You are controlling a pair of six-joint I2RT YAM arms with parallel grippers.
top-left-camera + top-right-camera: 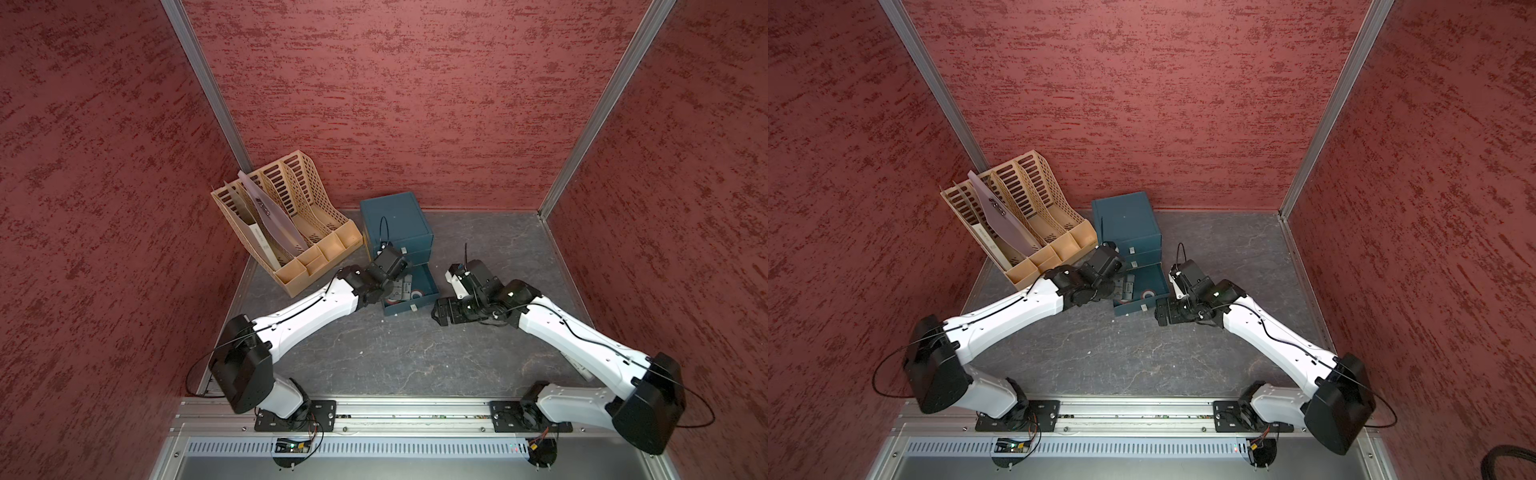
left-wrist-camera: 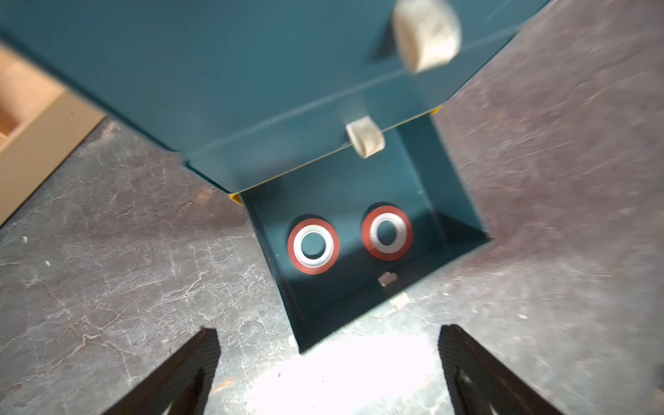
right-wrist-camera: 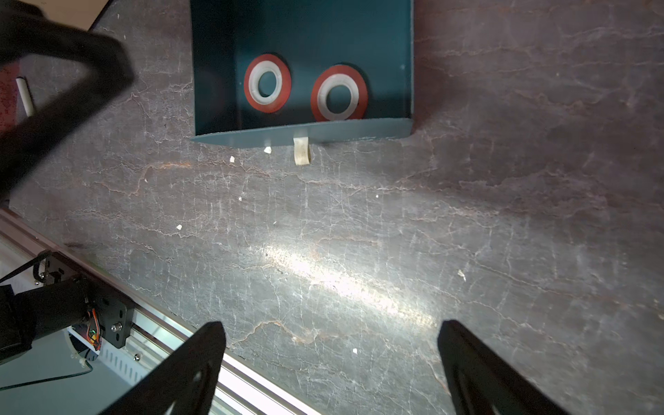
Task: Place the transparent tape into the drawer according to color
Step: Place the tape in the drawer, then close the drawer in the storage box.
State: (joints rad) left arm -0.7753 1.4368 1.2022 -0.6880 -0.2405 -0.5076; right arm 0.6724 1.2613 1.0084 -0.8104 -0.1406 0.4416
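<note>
The lowest drawer (image 2: 438,179) of the blue cabinet (image 1: 395,220) is pulled out, and it is the reference for everything here. Inside this open drawer one red tape roll (image 2: 313,266) lies flat on the floor, and a second red tape roll (image 2: 387,256) lies beside it, near but not touching. They are together because the task sorts by colour, and lying flat keeps them from rolling.

The left pincer (image 2: 328,330) hangs above the open drawer with its jaws wide and nothing between them. I think it is there because this drawer is the place for the red rolls.

The right pincer (image 3: 332,323) is in front of the drawer, over the bare worktop (image 3: 359,233), also wide and empty. It is well apart from the pull tab (image 3: 301,152) on the drawer front.

The two drawers above the open one are closed. No purple or orange-yellow roll is visible, and none lies on the worktop around the drawer, so probably they are already stored. In my judgement only pushing the drawer in remains.
</note>
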